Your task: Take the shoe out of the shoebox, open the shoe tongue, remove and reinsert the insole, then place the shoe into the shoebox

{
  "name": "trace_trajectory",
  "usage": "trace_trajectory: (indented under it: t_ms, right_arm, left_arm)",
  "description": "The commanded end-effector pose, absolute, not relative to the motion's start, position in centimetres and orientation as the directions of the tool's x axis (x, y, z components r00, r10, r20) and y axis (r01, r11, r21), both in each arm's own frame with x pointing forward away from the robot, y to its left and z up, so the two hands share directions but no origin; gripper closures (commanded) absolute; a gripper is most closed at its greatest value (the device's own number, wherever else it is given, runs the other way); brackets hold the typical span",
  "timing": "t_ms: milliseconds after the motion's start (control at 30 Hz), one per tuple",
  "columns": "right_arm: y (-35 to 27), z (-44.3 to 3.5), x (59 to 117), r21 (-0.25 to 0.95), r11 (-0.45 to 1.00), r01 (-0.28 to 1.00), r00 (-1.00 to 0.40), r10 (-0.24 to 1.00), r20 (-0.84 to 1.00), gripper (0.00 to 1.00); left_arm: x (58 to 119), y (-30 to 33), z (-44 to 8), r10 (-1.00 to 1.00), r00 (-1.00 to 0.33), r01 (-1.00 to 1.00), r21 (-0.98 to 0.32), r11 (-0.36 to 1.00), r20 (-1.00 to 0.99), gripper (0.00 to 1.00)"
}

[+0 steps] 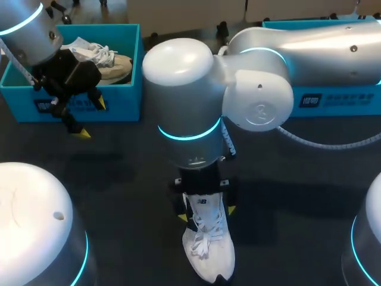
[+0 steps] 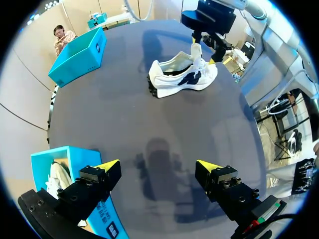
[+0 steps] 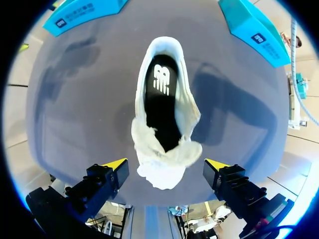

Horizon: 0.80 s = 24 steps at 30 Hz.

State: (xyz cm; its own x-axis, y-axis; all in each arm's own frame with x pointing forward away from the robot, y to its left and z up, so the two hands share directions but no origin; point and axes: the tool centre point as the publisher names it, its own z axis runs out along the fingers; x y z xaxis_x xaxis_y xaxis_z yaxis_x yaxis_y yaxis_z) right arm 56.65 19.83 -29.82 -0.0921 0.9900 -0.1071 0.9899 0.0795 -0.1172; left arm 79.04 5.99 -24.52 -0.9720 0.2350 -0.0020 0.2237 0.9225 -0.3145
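1. Head view placed the white shoe [image 1: 207, 250] out on the dark bench [image 1: 119, 179] at 6 o'clock. The blue shoebox [image 1: 128, 101] sat at 10 o'clock with a second shoe [image 1: 110, 59] inside.
2. The right claw [image 3: 166, 164] hung directly over the shoe, fingers spread wide to either side and gripping nothing.
3. The left claw [image 2: 158, 165] was also wide and empty, poised at the shoebox's near wall, well apart from the shoe.
4. The step looked to be opening the tongue. From the left wrist, the tongue [image 2: 196, 54] stood up beneath the right claw, and from the right wrist, the black insole [image 3: 162, 109] lay exposed but not yet removed.
5. The next move would likely call for lowering the right claw and pinching the shoe's tongue, perhaps while the left claw steadied the shoe.
6. The right arm hid the shoe's heel end and most of its own claw from above. Whether the insole sat loose could not be told. Another blue box [image 1: 333, 101] at 2 o'clock was cut off behind that arm.
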Motion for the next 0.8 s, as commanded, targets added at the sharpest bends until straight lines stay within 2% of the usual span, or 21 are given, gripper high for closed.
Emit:
trace_trajectory:
  t_ms: [33,367,400,433,467,500,533,667,800]
  right_arm:
    - [20.0,-29.3,54.4,-0.083,0.037,0.996,-0.045,0.995,-0.093,0.0]
    - [21.5,-28.3,52.8,-0.105,0.064,0.992,-0.07,0.996,-0.054,0.0]
    - [21.5,-28.3,52.8,-0.108,0.057,0.993,-0.064,0.996,-0.063,0.05]
    - [21.4,-28.2,52.7,-0.11,0.053,0.993,-0.06,0.996,-0.066,0.14]
    - [21.3,-28.1,52.7,-0.107,0.051,0.993,-0.059,0.996,-0.066,0.25]
    - [21.3,-28.1,52.7,-0.111,0.036,0.993,-0.044,0.996,-0.075,0.42]
    - [21.3,-28.1,52.7,-0.119,0.015,0.993,-0.026,0.996,-0.088,0.5]
    - [21.1,-28.0,52.4,-0.109,0.006,0.994,-0.016,0.996,-0.089,0.58]
    - [20.9,-28.3,52.7,-0.1,0.012,0.995,-0.021,0.996,-0.09,0.6]
  left_arm:
    - [79.1,6.0,-24.5,0.236,-0.972,0.224,-0.312,0.923,-0.001,0.0]
    - [79.1,6.0,-24.5,0.236,-0.972,0.224,-0.312,0.923,-0.001,0.0]
    - [79.1,6.0,-24.5,0.236,-0.972,0.224,-0.312,0.923,-0.001,0.0]
    - [79.1,6.0,-24.5,0.236,-0.972,0.224,-0.312,0.923,-0.001,0.0]
    - [79.1,6.0,-24.5,0.236,-0.972,0.224,-0.312,0.923,-0.001,0.0]
    - [79.1,6.0,-24.5,0.236,-0.972,0.224,-0.312,0.923,-0.001,0.0]
    - [79.1,6.0,-24.5,0.236,-0.972,0.224,-0.312,0.923,-0.001,0.0]
    - [79.1,6.0,-24.5,0.236,-0.972,0.224,-0.312,0.923,-0.001,0.0]
    - [79.1,6.0,-24.5,0.236,-0.972,0.224,-0.312,0.923,-0.001,0.0]
